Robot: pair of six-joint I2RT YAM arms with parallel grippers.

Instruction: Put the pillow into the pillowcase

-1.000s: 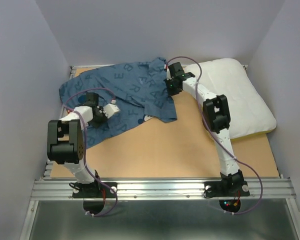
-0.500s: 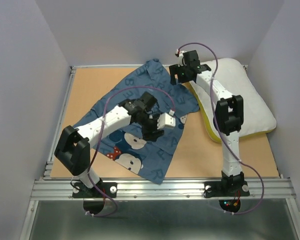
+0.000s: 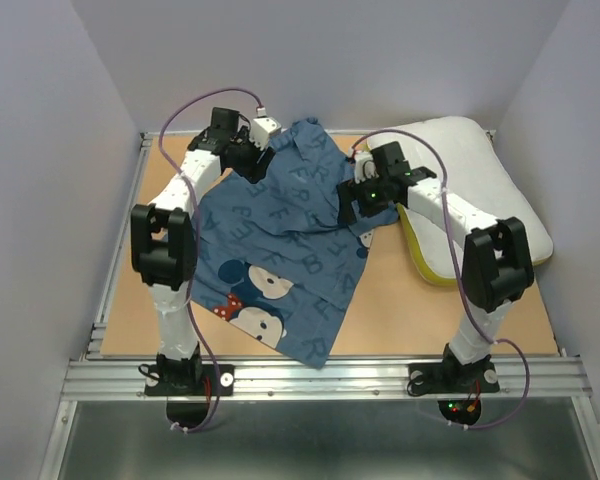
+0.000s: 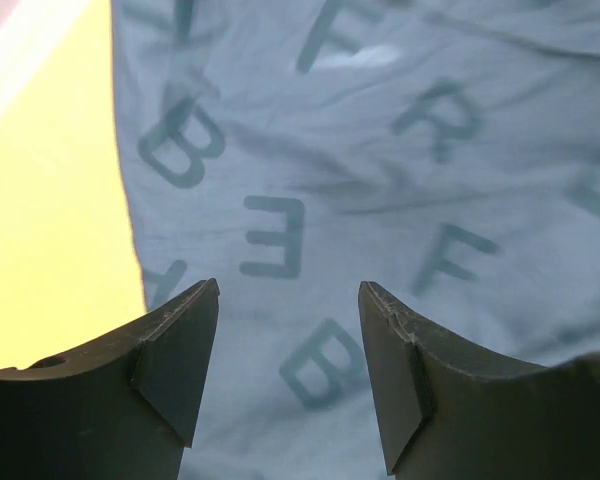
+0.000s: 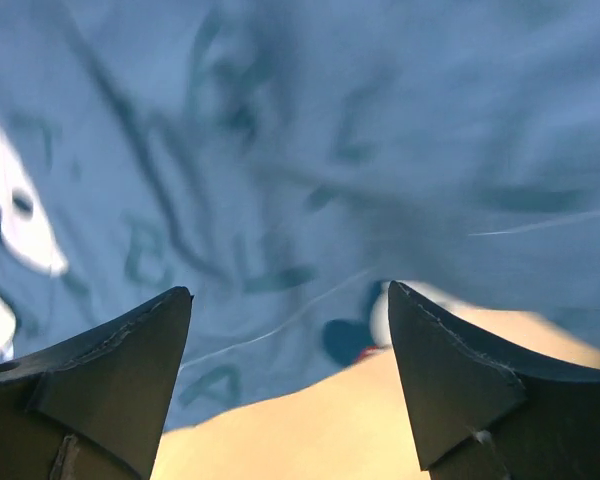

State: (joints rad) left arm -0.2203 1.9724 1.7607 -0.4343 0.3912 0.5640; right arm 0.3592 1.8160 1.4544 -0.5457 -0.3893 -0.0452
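The blue pillowcase (image 3: 285, 250), printed with letters and mouse faces, lies spread flat across the middle of the table. The white pillow (image 3: 475, 185) rests at the back right, its yellow-green band (image 3: 418, 250) facing the pillowcase. My left gripper (image 3: 253, 165) hovers over the pillowcase's back left corner, open, with only lettered fabric (image 4: 380, 180) below the gripper (image 4: 290, 290). My right gripper (image 3: 356, 206) stands open over the pillowcase's right edge (image 5: 280, 200), beside the pillow; nothing sits between the fingers of the gripper (image 5: 290, 292).
The tan tabletop (image 3: 430, 320) is boxed in by pale walls at the left, back and right. A metal rail (image 3: 320, 376) carrying both arm bases runs along the near edge. Purple cables loop over each arm.
Both grippers have opened. The pillowcase, bunched at the back left a second ago, now lies spread out. My left gripper went from the cloth's middle to its back corner; my right moved nearer.
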